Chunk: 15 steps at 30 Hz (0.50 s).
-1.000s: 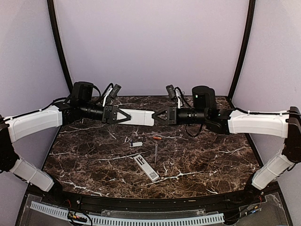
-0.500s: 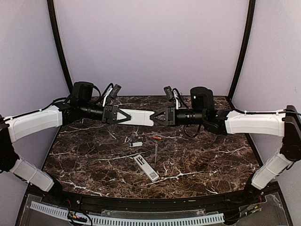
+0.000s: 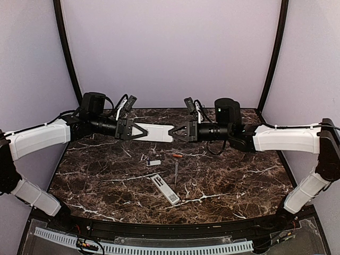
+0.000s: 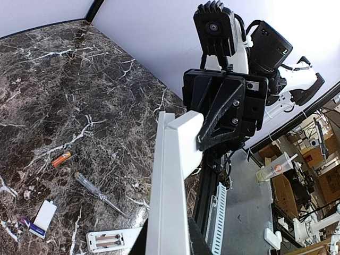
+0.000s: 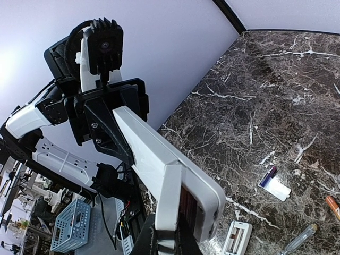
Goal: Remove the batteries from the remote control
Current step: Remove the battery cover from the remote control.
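Two grippers hold one white remote (image 3: 159,133) in the air above the marble table (image 3: 239,175): the left gripper (image 3: 147,131) is clamped on one end, and the right gripper (image 3: 174,131) is pinched shut on the other. An orange battery (image 3: 177,155) lies loose below, near a second remote (image 3: 165,189).

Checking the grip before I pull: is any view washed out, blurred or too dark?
Top external: evenly lit and sharp, but the orange battery on the marble table is tiny. Left wrist: the wall behind the right gripper is blown out; the white remote is crisp. Right wrist: glare at the left edge; the remote's recess reads dark.
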{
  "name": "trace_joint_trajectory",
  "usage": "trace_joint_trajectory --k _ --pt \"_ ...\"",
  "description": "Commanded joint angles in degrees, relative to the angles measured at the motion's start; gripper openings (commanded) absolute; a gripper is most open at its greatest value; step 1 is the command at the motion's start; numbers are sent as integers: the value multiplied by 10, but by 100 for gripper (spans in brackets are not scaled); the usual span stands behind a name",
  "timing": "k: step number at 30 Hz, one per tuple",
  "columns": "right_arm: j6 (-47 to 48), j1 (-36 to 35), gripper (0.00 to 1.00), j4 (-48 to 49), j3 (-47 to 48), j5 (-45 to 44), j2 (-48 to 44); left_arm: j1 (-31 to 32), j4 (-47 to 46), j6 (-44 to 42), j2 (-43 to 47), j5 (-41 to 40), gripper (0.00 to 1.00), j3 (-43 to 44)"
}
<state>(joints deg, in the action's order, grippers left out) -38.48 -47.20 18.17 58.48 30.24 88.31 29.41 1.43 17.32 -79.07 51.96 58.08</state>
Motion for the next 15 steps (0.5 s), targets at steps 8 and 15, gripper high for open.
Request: trace_joint_trajectory --k 8,15 --pt "-24 2 0 36 -10 -6 8 2 -28 1 15 20 0 12" --pt "-38 13 0 60 -36 -7 -11 -19 -70 40 19 43 0 -3"
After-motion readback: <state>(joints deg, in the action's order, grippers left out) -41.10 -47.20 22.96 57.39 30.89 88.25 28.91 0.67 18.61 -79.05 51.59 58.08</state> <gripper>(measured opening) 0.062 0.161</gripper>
